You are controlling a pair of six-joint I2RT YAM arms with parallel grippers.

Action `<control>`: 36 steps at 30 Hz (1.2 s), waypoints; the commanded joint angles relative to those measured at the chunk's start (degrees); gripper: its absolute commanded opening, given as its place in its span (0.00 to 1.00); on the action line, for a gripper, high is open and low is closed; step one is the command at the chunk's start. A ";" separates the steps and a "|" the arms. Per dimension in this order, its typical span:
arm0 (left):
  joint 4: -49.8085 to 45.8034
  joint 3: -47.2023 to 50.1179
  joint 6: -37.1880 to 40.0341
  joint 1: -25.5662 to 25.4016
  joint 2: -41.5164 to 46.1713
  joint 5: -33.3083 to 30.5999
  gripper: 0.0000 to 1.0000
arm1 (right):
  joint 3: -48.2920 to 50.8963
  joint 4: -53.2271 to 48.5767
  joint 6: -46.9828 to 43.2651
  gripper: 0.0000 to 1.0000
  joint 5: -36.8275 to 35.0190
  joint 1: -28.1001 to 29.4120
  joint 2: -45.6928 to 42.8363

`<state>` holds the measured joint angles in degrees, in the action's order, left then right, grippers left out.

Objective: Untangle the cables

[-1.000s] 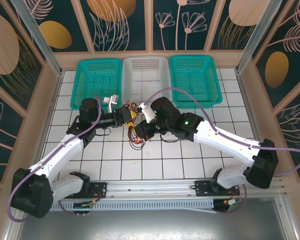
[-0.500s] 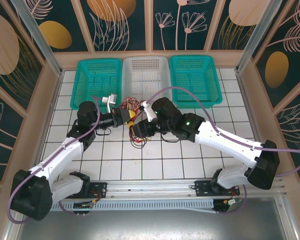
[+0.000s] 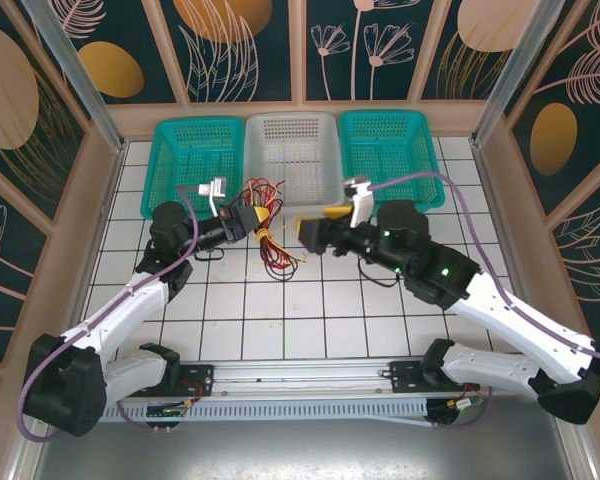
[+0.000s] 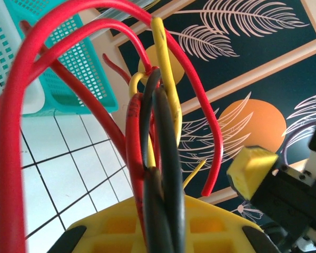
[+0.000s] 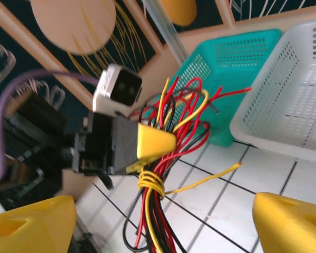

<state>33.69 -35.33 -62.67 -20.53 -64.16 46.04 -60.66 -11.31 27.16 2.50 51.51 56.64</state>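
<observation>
All cables [image 3: 270,245]: one tangled bundle, none separated.
Left tool [image 3: 252,222]: clamped on the cables.
Right tool [image 3: 320,225]: apart, empty, nearby.

At frame centre the left tool [image 3: 250,222] grips the cables [image 3: 268,243], a red, yellow and black bundle over the table [image 3: 380,320]; the right tool [image 3: 313,226] sits just right, apart. Baskets [image 3: 290,118] line the top.

White square-tiled table surface [image 3: 280,320], dark grid lines. Dark teal wall panels [image 3: 265,75] all round: gold discs, pale leaf line-drawings, tan wooden framing [image 3: 298,50]. Silver metal corner posts [image 3: 73,70]. Even, bright light.
</observation>
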 commanded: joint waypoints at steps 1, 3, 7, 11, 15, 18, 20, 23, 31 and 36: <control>6.08 -2.71 -0.53 0.06 0.02 1.89 0.00 | 0.47 5.23 5.27 0.74 11.60 -7.22 3.01; 5.73 -3.18 -0.05 0.06 -0.22 2.46 0.00 | -0.93 2.90 4.32 0.71 13.70 -8.43 5.69; 5.17 -4.26 0.69 0.06 -1.44 3.52 0.00 | -2.40 1.97 2.69 0.71 16.35 -10.23 9.42; 4.28 -4.72 1.53 0.06 -2.49 3.39 0.00 | -4.02 3.14 1.71 0.62 24.52 -12.14 13.41; 5.77 -5.08 0.79 0.06 -3.19 3.66 0.00 | -4.02 2.88 1.23 0.46 26.84 -12.07 15.19; 5.75 -6.04 1.02 0.06 -4.10 4.30 0.00 | -2.34 4.25 2.01 0.33 26.77 -12.21 13.99; 5.61 -6.48 1.06 0.06 -4.35 4.46 0.00 | -2.26 4.42 2.12 0.19 26.85 -12.22 13.54; 5.37 -7.49 1.19 0.06 -4.79 5.20 0.00 | -2.77 4.12 1.85 0.06 26.85 -12.31 13.41; 11.82 -8.72 -5.38 0.06 -4.49 7.22 0.00 | -3.95 11.37 4.59 0.00 32.11 -16.38 14.35; 22.82 -9.81 -15.69 0.06 -4.24 5.99 0.00 | 1.03 25.99 10.91 0.00 36.57 -18.72 16.13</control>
<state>44.58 -42.41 -70.94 -20.51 -69.12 50.48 -61.93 2.31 33.65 36.77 34.54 71.64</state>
